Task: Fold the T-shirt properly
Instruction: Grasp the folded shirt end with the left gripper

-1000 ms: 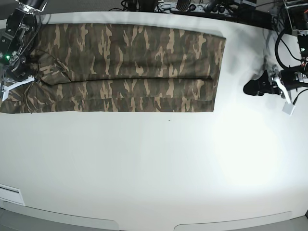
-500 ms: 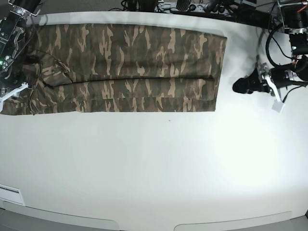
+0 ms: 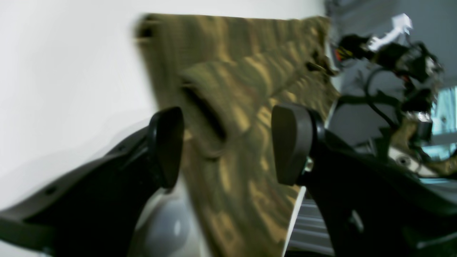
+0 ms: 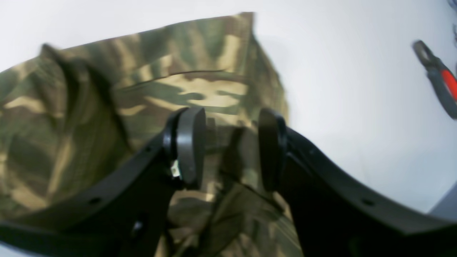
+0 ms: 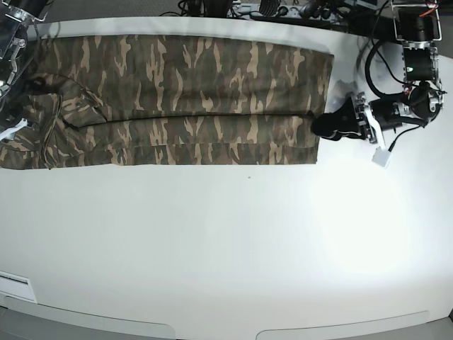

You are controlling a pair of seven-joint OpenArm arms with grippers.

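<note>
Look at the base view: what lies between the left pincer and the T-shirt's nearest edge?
Nothing: in the base view the open left pincer has reached the T-shirt edge; no gap shows.

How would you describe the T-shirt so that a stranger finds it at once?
Look at the white table, along its far edge. The T-shirt lies there folded into a long flat band. It is the only cloth, in camouflage print of olive, brown and tan.
</note>
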